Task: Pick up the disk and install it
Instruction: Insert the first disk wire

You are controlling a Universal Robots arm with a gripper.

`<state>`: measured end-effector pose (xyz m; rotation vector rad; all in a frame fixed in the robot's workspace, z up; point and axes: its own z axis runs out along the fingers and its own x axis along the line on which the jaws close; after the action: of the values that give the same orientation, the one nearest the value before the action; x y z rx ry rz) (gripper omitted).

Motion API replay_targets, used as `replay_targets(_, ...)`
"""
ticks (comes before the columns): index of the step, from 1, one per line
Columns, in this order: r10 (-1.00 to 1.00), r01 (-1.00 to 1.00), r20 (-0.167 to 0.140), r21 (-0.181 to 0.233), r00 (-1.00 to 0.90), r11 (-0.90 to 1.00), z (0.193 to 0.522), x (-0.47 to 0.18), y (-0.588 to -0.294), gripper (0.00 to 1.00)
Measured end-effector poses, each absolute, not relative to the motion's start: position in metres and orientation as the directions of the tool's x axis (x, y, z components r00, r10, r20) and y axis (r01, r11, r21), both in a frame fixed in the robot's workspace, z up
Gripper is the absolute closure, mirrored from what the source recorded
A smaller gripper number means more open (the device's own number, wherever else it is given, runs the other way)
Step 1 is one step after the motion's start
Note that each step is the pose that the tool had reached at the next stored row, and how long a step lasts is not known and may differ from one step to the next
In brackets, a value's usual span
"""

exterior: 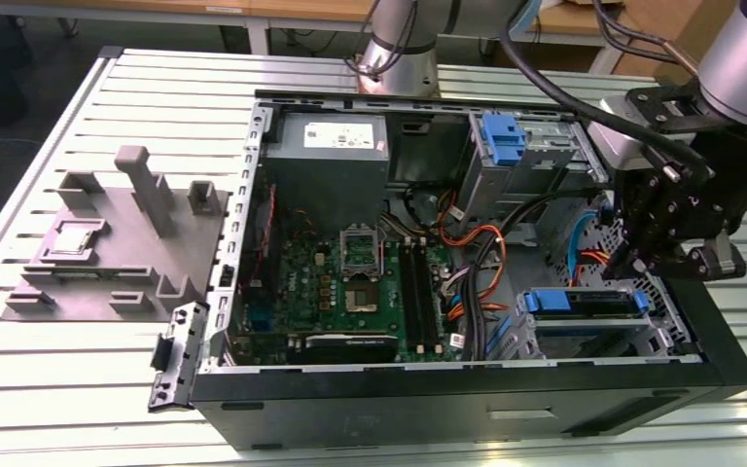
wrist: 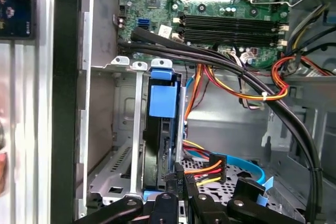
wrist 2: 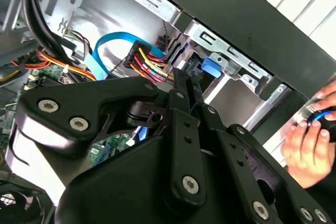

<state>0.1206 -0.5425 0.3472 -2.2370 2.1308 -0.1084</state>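
Gripper (exterior: 644, 261): hanging inside the computer case (exterior: 478, 399) at the exterior view's right; fingers (wrist: 178, 182) lying nearly together, most likely pinching something thin.
Disk (wrist: 161, 129): sitting edge-on in the drive bay (wrist: 126, 145), just beside the fingertips in the first wrist view; showing as a blue strip (exterior: 582, 302) in the exterior view.
Cables (wrist: 210, 169): running red, yellow and orange beside the disk.
Motherboard (exterior: 347, 282): lying flat in the case, well apart from the gripper.
Hand (wrist 2: 310, 145): a person's hand resting outside the case wall in the second wrist view.
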Motion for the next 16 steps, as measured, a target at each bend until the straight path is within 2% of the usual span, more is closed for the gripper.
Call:
replay_targets(3, -0.999, -0.995, 0.008, -0.085, 0.045, -0.046, 0.3467, 0.1206, -0.5468, 0.83)
replay_targets(16, -1.0, -0.996, 0.008, -0.085, -0.001, 0.0, 0.341, 0.1206, -0.5515, 0.83)
